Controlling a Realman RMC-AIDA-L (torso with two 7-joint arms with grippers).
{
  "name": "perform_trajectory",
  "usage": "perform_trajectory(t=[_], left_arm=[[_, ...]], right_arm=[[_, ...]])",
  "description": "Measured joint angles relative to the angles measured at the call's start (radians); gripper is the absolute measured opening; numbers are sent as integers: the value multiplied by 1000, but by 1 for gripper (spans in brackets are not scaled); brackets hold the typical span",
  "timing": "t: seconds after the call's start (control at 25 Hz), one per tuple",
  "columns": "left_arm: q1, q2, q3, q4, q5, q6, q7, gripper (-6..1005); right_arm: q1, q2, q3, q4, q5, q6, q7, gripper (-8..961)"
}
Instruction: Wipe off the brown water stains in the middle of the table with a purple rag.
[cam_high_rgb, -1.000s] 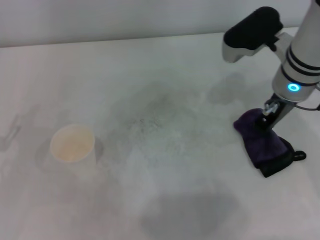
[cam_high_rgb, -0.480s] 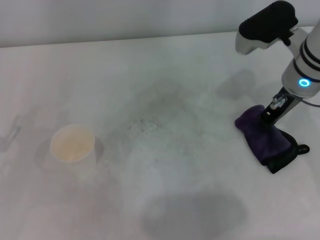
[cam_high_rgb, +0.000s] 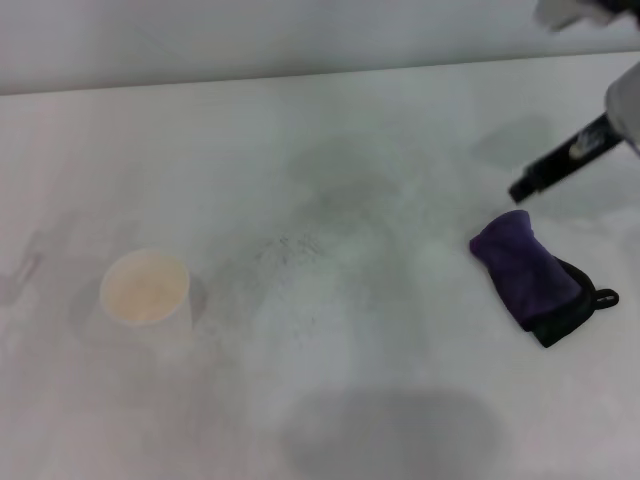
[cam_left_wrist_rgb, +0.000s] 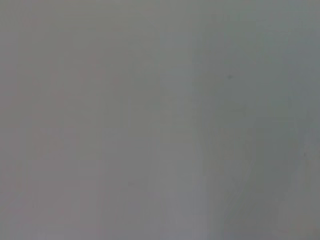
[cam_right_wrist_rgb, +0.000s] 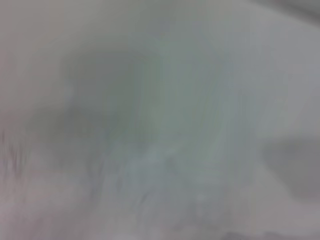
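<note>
The purple rag (cam_high_rgb: 528, 272) lies folded on the white table (cam_high_rgb: 380, 330) at the right, its black edge and loop toward the right edge. My right gripper (cam_high_rgb: 522, 190) hangs above and behind the rag, apart from it and holding nothing. No light-tan blotch of brown water stains shows anywhere on the table. The right wrist view shows only blurred white tabletop (cam_right_wrist_rgb: 160, 120). The left wrist view shows plain grey. My left gripper is out of view.
A white paper cup (cam_high_rgb: 147, 291) with a tan inside stands upright at the left. A faint greyish powdery smear (cam_high_rgb: 290, 248) marks the table's middle. The table's back edge meets a pale wall.
My right gripper has lifted off the purple rag and moved up and back. The rag stays on the table where it was.
</note>
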Motion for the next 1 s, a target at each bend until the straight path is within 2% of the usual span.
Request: perform_trajectory(t=[0.04, 0.28, 0.48, 0.6, 0.72, 0.8, 0.88, 0.92, 1.0], left_arm=[[0, 0, 0, 0, 0, 1, -2, 886], [-5, -3, 1, -8, 1, -6, -2, 885], [-20, -4, -4, -32, -10, -7, 1, 885], [-27, -5, -7, -40, -16, -7, 1, 885], [-27, -6, -8, -46, -47, -7, 7, 885], [-25, -6, -8, -57, -81, -5, 21, 885], [-25, -7, -8, -70, -103, -2, 33, 886], [-25, -7, -8, -76, -116, -1, 37, 886], [-28, -7, -8, -85, -140, 0, 45, 886]], right_arm=[[0, 0, 0, 0, 0, 0, 0, 332], [-54, -3, 198, 46, 85, -160, -185, 333], [-141, -5, 306, 73, 223, -363, -319, 333], [-206, -4, 349, 98, 407, -485, -454, 333], [-258, -7, 379, 179, 663, -560, -656, 332], [-278, -12, 417, 260, 850, -571, -820, 332], [-284, -14, 454, 331, 966, -572, -942, 332], [-286, -13, 497, 402, 1059, -569, -1071, 332], [-287, -11, 515, 424, 1088, -565, -1121, 332]])
